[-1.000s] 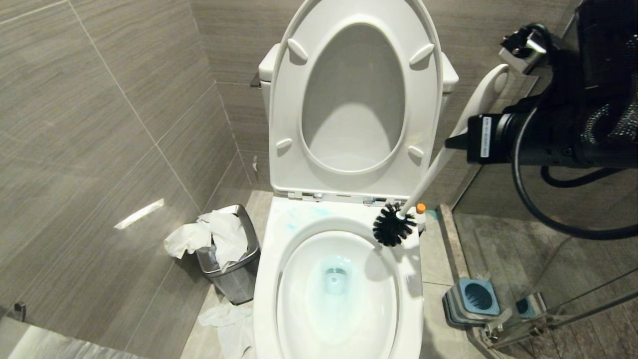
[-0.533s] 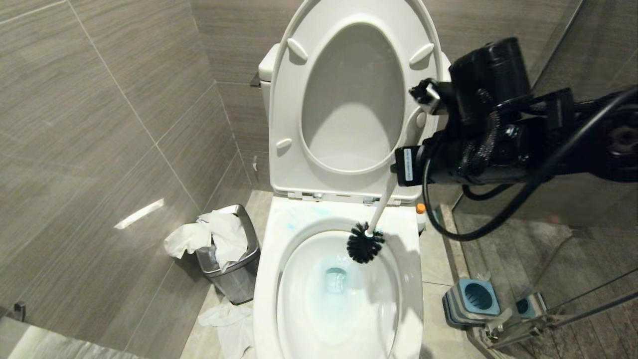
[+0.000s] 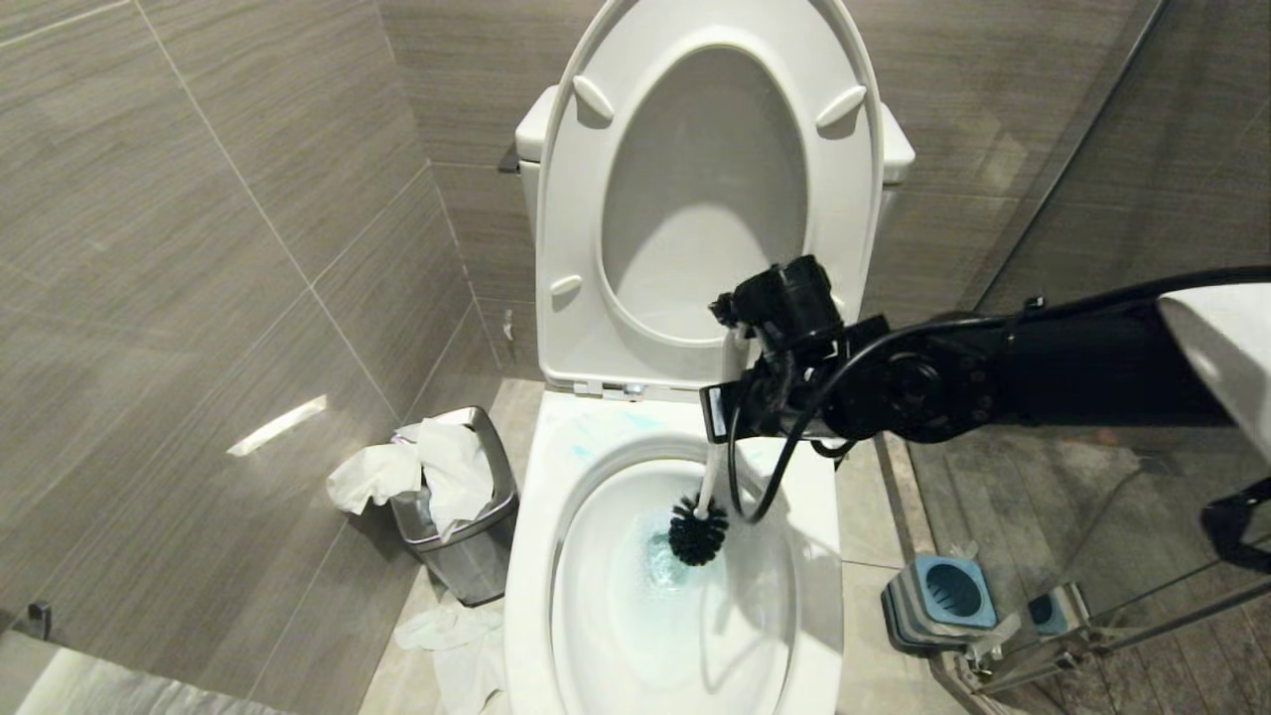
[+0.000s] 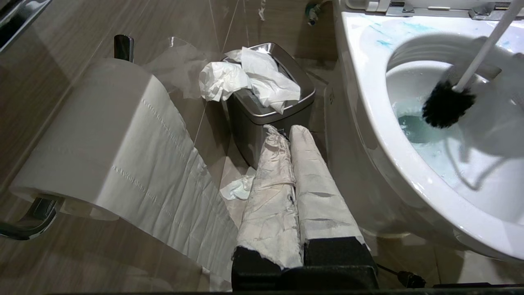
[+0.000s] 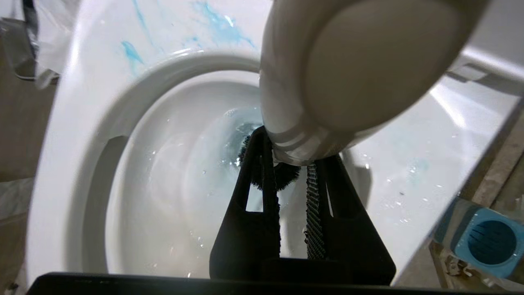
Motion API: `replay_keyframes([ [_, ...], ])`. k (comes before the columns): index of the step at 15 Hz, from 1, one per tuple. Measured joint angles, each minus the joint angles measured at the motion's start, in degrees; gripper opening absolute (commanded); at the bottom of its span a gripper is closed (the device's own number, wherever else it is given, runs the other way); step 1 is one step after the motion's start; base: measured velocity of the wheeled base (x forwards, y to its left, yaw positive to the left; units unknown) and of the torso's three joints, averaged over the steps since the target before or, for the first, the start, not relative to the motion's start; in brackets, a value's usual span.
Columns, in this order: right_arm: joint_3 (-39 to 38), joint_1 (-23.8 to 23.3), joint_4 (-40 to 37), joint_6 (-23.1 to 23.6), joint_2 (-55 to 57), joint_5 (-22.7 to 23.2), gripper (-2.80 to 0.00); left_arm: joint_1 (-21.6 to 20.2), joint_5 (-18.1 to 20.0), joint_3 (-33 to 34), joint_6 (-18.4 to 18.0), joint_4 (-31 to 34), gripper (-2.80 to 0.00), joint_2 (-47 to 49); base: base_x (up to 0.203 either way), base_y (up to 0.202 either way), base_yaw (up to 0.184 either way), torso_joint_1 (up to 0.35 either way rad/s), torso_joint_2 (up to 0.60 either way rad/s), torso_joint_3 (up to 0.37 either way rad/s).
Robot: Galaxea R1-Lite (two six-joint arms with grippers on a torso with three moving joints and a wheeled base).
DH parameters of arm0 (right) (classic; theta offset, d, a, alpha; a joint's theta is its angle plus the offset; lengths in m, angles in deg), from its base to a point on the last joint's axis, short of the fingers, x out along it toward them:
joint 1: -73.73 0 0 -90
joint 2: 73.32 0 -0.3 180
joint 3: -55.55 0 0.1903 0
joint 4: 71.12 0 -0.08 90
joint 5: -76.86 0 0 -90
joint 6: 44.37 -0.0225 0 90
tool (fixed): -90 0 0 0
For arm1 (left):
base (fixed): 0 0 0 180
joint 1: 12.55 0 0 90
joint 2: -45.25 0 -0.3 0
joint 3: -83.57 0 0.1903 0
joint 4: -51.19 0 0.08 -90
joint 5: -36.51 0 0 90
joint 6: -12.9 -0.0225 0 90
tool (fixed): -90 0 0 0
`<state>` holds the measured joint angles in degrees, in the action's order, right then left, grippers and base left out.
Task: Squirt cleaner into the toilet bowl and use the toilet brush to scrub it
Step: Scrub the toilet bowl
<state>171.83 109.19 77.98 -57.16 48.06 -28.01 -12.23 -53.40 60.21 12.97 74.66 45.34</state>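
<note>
Head view shows you the toilet bowl (image 3: 531,556) with its seat and lid (image 3: 707,189) standing up behind it. Your right gripper (image 3: 730,382) hangs over the back of the bowl, just in front of the raised seat, and it is squeezed tight around the white handle of the toilet brush (image 3: 698,529). The handle slants down into the bowl, and the dark bristle head sits low inside, right at the blue-tinted water in the middle. You can see blue cleaner (image 5: 221,26) smeared on the back rim of the bowl too. Your left gripper (image 4: 292,135) is down on the left side of the bowl, close to its outer wall, with its two paper-wrapped fingers pressed together and holding nothing. A steel bin (image 3: 467,536) stuffed with paper stands left of the bowl. A blue-grey brush holder (image 3: 943,596) sits on the floor right of the bowl.
</note>
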Motion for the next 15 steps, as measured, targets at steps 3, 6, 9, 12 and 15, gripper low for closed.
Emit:
replay_keyframes([
  [3, 1.56, 0.04, 2.68, 0.29, 5.46, -0.93, -2.80, 0.00, 0.01, 0.00, -0.03, 0.00, -2.80, 0.00, 0.000, 0.000, 0.000, 0.000, 0.00, 0.000],
  [6, 7.39, 0.04, 2.72, 0.71, 9.90, -2.34, -2.80, 0.00, -0.01, 0.00, -0.01, 0.00, -2.80, 0.00, 0.000, 0.000, 0.000, 0.000, 0.00, 0.000],
  [9, 13.48, 1.33, 2.28, 0.98, 13.16, -3.08, -2.80, 0.00, 0.02, 0.00, 0.00, 0.00, -2.80, 0.00, 0.000, 0.000, 0.000, 0.000, 0.00, 0.000],
  [12, 14.30, 4.09, 2.15, 1.05, 14.34, -3.13, -2.80, 0.02, -0.02, 0.00, 0.00, 0.01, -2.80, 0.00, 0.000, 0.000, 0.000, 0.000, 0.00, 0.000],
  [15, 12.68, 7.04, 1.95, 1.01, 13.79, -3.15, -2.80, 0.00, 0.01, 0.00, -0.03, 0.00, -2.80, 0.00, 0.000, 0.000, 0.000, 0.000, 0.00, 0.000],
])
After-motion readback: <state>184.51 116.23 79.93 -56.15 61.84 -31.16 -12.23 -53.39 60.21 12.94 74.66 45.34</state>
